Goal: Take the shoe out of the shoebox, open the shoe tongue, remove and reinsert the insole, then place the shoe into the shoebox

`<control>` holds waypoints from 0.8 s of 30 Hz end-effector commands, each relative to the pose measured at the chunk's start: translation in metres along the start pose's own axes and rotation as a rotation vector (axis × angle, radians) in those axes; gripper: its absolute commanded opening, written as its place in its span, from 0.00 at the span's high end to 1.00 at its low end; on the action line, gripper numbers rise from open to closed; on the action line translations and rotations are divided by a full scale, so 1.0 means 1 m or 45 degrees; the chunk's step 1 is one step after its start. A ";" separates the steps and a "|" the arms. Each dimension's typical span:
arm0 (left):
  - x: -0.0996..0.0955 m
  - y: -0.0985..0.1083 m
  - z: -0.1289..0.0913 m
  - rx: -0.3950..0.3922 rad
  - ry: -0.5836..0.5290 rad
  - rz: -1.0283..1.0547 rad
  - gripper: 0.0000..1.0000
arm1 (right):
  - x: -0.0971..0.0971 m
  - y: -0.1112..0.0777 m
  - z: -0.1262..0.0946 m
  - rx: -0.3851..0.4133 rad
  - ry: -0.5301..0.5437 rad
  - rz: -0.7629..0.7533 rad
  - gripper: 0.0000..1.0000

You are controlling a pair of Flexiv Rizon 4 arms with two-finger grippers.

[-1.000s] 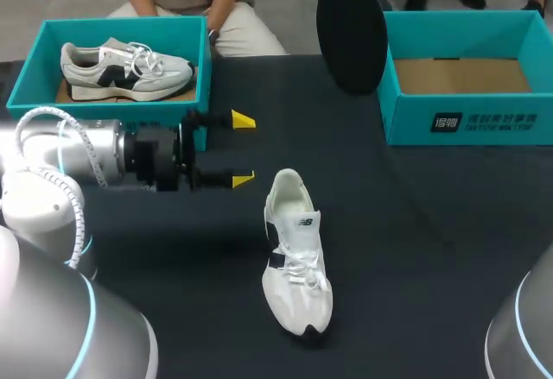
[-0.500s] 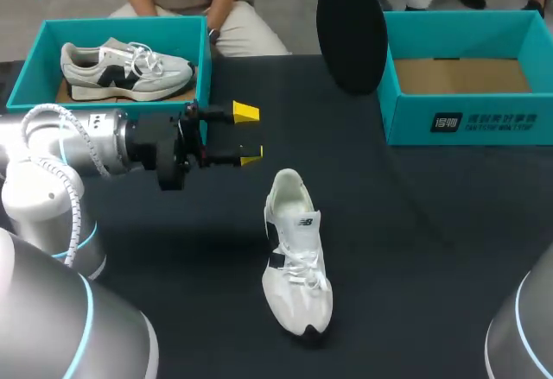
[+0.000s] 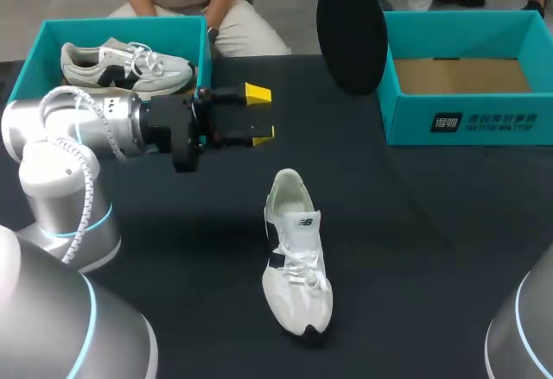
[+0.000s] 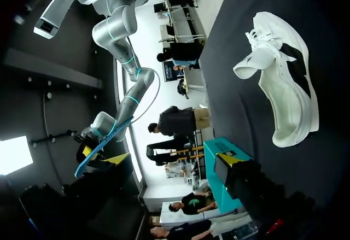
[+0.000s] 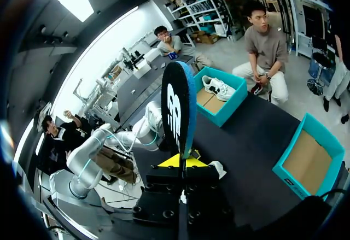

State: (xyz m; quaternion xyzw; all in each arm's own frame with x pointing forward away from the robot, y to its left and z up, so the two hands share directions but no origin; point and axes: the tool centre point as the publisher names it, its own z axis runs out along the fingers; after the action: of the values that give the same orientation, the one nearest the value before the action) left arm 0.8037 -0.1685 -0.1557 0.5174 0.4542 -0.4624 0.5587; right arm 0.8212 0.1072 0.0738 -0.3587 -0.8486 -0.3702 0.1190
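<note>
Head view, white shoe: the white shoe [image 3: 296,254] stands on its sole near the middle of the black tabletop [image 3: 432,293], outside both boxes. Its toe points towards me, its heel opening faces the far side, and the laces cross the tongue.
Left arm: my left arm [image 3: 95,133] comes in from the left and lies stretched level above the tabletop, in front of the left shoebox.
Left jaws: they stand wide with nothing between them. The yellow left fingertips [image 3: 257,94] point rightwards. They are beyond the shoe's heel and a little to its left, apart from it.
Left wrist view: the white shoe [image 4: 281,76] lies ahead of my left jaws, untouched. A left fingertip [image 4: 232,159] shows on either side of the open gap.
Insole: the black insole [image 5: 176,106] hangs down from my right jaws, with a white print on its face and blue along one edge. In the head view it shows as a dark shape [image 3: 350,25] up off the tabletop, at the far side between the two boxes.
Right jaws: they are clamped on the upper end of the insole, with the yellow right fingertips [image 5: 168,162] pressed against its two faces.
Left shoebox: the teal left shoebox [image 3: 34,68] sits at the far left of the tabletop, with a grey shoe [image 3: 125,64] with dark trim inside it.
Right shoebox: the teal right shoebox [image 3: 471,120] sits at the far right, well apart from the white shoe. It is open on top, and its brown cardboard floor is showing.
</note>
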 end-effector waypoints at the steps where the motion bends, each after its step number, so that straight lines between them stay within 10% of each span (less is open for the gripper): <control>1: 0.000 -0.003 0.003 -0.010 0.000 0.002 0.00 | 0.000 0.001 0.000 0.003 -0.001 0.001 1.00; 24: 0.000 -0.003 0.003 -0.010 0.000 0.002 0.00 | -0.032 -0.026 0.059 0.232 0.225 0.302 1.00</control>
State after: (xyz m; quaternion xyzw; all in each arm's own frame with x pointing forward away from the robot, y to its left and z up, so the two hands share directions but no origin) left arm 0.8011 -0.1701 -0.1554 0.5156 0.4560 -0.4609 0.5601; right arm 0.8231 0.1137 0.0169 -0.4153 -0.8212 -0.3050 0.2455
